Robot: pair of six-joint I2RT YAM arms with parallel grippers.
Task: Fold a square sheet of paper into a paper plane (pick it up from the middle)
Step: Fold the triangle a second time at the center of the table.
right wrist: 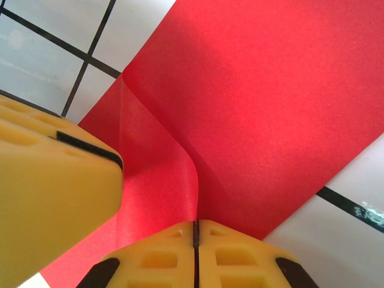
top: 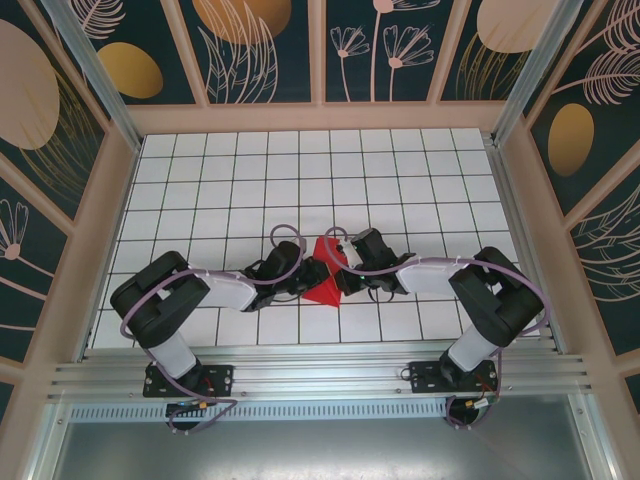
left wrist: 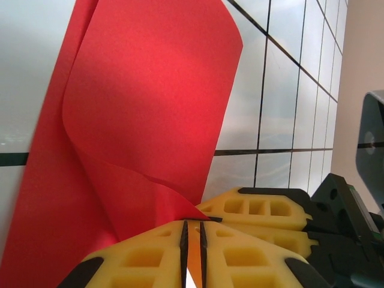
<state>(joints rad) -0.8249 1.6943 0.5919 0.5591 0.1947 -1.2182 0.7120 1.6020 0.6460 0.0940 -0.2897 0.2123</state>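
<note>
The paper [top: 325, 285] lies mid-frame in the top view, curled up between the two claws. The right claw [right wrist: 195, 225] pinches it, the left claw's jaws are still a little open around it, and it spreads up-frame from each in the wrist views; neither arm is nearer.

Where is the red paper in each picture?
Top external: red paper at the middle, near the front of the white tiled table.
Left wrist: left and centre, curled.
Right wrist: centre and right, creased.
Shared landmark: the table's black grid lines.
</note>
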